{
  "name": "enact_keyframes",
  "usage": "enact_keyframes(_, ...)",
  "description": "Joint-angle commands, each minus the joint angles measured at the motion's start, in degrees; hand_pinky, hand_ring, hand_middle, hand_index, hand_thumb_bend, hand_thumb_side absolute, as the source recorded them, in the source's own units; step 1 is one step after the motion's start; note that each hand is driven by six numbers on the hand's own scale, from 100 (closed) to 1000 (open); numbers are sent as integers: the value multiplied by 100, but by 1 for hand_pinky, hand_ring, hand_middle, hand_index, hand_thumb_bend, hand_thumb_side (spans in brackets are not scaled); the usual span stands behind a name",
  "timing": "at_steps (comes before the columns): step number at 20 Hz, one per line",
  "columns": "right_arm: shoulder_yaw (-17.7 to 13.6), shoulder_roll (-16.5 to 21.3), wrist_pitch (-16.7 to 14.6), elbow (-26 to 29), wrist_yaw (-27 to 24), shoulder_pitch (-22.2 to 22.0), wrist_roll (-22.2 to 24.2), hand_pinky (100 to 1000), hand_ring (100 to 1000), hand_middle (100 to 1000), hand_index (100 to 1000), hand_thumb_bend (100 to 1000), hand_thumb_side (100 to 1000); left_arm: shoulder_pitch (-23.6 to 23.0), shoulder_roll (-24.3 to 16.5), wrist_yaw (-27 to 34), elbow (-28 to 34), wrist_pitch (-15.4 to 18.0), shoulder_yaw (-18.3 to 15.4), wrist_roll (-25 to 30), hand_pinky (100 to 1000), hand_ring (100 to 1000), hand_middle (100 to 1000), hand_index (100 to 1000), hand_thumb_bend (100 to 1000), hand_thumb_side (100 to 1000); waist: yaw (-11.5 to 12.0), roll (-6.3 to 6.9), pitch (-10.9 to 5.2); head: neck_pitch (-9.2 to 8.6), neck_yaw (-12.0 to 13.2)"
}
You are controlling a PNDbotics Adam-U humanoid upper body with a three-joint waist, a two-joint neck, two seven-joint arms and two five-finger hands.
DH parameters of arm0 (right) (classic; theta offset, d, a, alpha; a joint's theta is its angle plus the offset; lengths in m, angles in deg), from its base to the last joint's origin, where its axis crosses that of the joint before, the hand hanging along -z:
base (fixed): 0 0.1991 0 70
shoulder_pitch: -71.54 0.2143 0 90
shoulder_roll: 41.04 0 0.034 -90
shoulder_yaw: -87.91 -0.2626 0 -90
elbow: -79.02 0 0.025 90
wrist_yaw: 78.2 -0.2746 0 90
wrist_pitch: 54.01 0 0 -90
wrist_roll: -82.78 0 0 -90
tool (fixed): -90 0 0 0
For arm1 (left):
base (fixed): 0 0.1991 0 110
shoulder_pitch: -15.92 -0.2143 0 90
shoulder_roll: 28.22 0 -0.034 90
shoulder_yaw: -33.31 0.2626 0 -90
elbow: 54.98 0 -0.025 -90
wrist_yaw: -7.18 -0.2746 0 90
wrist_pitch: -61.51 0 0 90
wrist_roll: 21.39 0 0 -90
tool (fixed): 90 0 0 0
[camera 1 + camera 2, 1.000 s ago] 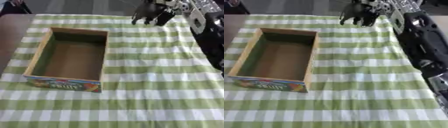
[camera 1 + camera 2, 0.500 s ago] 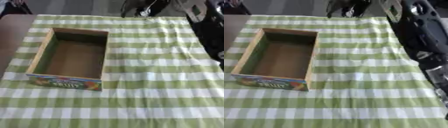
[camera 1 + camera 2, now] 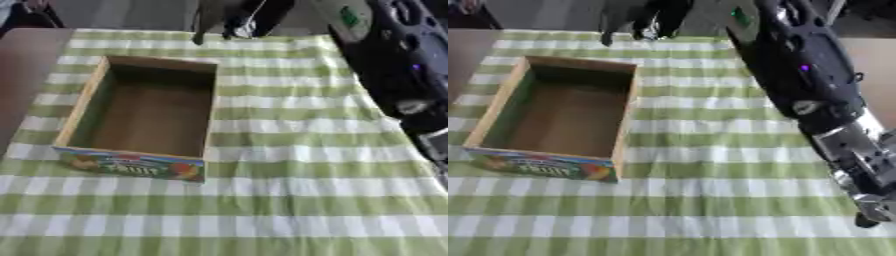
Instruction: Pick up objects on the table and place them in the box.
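The right hand [image 3: 636, 20] hangs at the far edge of the table, just beyond the far end of the box; its dark fingers [image 3: 203, 27] point downward, blurred, and something pale shows among them, but whether they are curled round it cannot be told. The right arm [image 3: 807, 85] runs as a bulky black mass from that hand down the right side of both views, covering much of the cloth there. The left hand shows in neither view. The box [image 3: 144, 117], an open wooden tray with a colourful fruit label on its near wall, lies on the left half of the table, nearer than the hand and a little to its left, its bare brown floor holding nothing visible. The green-and-white checked cloth [image 3: 289, 200] lies wide and flat between box and arm and across the near part of the table. At the left, the brown tabletop [image 3: 22, 75] shows beyond the cloth's edge, close beside the box's left wall.
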Motion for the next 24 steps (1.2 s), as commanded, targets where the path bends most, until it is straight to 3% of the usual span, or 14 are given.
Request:
enact_keyframes(1,39,-190,15,161,-63,181,55,895,858,619,714,100,405,55,-116,24,130,10,24,21,337,388,695,543,100,761,22,35,-112,38,-21)
enact_keyframes(9,197,-713,63,-89,217,86,90,893,858,619,715,100,410,72,-87,48,130,2,45,50,337,388,695,541,100,761,103,46,-84,-30,-86)
enact_keyframes(17,131,-1185,207,-844,696,-114,-310,891,857,612,716,100,412,86,-45,68,130,-5,61,88,335,386,695,538,100,765,162,51,-10,-40,-184)
enact_keyframes(24,177,-1514,153,-1384,1151,-268,-581,890,862,622,726,100,412,97,-14,77,130,-10,71,122,335,386,695,536,100,766,205,53,48,-51,-244)
